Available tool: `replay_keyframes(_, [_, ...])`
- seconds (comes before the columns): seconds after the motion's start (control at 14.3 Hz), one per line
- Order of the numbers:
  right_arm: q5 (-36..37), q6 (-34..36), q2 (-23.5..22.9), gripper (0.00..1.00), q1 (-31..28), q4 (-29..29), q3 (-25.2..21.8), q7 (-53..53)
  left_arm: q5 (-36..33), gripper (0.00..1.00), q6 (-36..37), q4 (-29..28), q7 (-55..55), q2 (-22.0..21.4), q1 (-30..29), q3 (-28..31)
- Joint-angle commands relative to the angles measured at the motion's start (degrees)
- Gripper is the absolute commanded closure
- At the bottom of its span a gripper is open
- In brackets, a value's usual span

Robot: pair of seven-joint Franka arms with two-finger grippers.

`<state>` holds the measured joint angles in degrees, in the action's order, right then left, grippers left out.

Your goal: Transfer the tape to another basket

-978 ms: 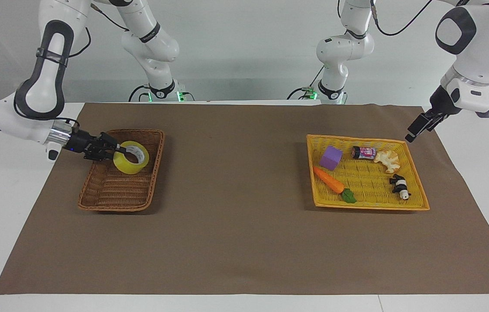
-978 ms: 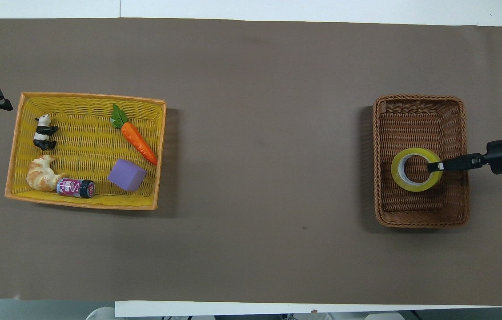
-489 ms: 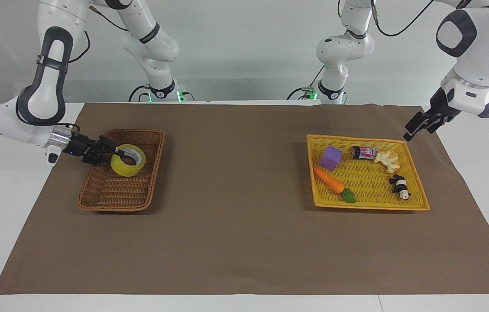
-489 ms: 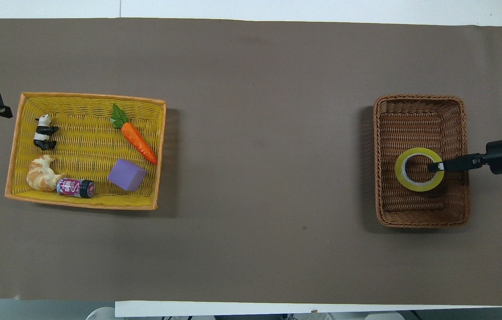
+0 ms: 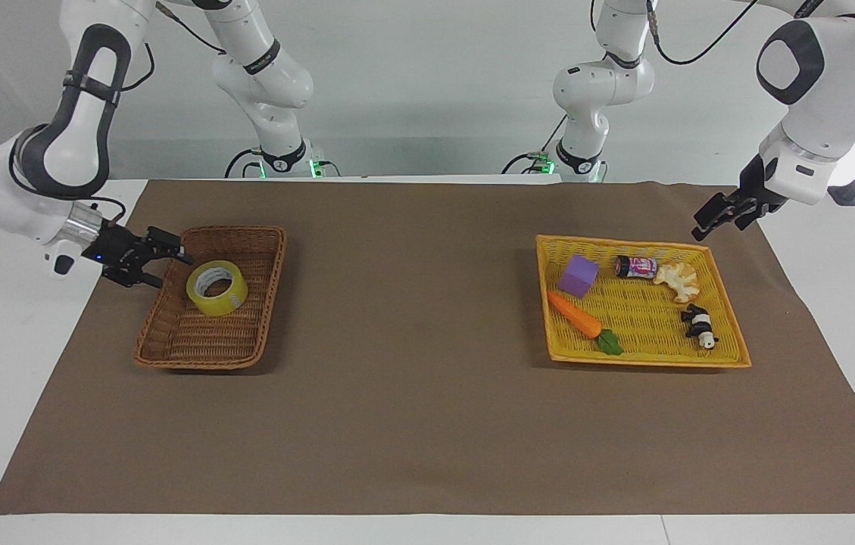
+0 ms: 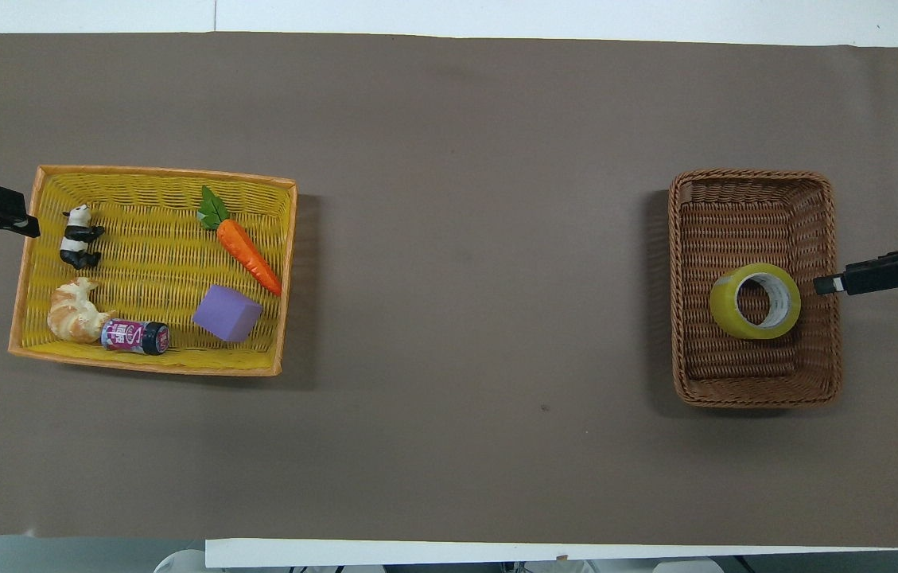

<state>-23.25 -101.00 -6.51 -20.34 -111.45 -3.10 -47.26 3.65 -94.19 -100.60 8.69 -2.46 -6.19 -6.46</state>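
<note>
Two baskets, one tape roll, five small items. The tape (image 5: 216, 288) lies flat in the brown basket (image 5: 170, 337) at the right arm's end, nobody gripping it. The yellow basket (image 5: 730, 333) holds a jar (image 5: 636, 266), croissant (image 5: 677, 279), purple block (image 5: 578, 275), carrot (image 5: 582, 322) and panda (image 5: 699, 326) (one of each). The right gripper (image 5: 166, 266) hangs over the brown basket's outer rim, fingers spread wide, clear of the tape. The left gripper (image 5: 707, 225) waits, jaws apart, over the mat by the yellow basket's corner. The facing view alone shows both arms; overhead gives only gripper tips.
</note>
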Motion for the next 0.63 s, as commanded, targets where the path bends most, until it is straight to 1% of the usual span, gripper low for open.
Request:
replay_keyframes(0.0, [6.7,1.9,3.7,0.0,4.4,3.0,0.4,7.5,-1.3,0.0,2.5,0.1,-1.6,-0.8,0.9,0.4])
replay_keyframes(0.28, [13.9,8.9,8.2,0.0,10.9,9.7,0.6,24.9,-1.2,0.0,1.0,0.0,-1.8,-1.1,1.6,0.5])
replay_keyframes(0.35, [16.1,10.1,9.4,0.0,11.7,11.2,0.6,28.2,-1.2,0.0,1.4,0.0,-2.2,-1.1,1.7,0.5])
replay_keyframes(0.42, [17.7,11.8,9.8,0.0,12.4,12.7,0.6,30.1,-1.2,0.0,1.7,0.1,-2.2,-1.1,1.7,0.5])
replay_keyframes(0.56, [20.5,18.2,9.4,0.0,12.8,17.2,0.6,34.9,-1.2,0.0,1.7,0.1,-2.2,-1.0,1.7,0.4])
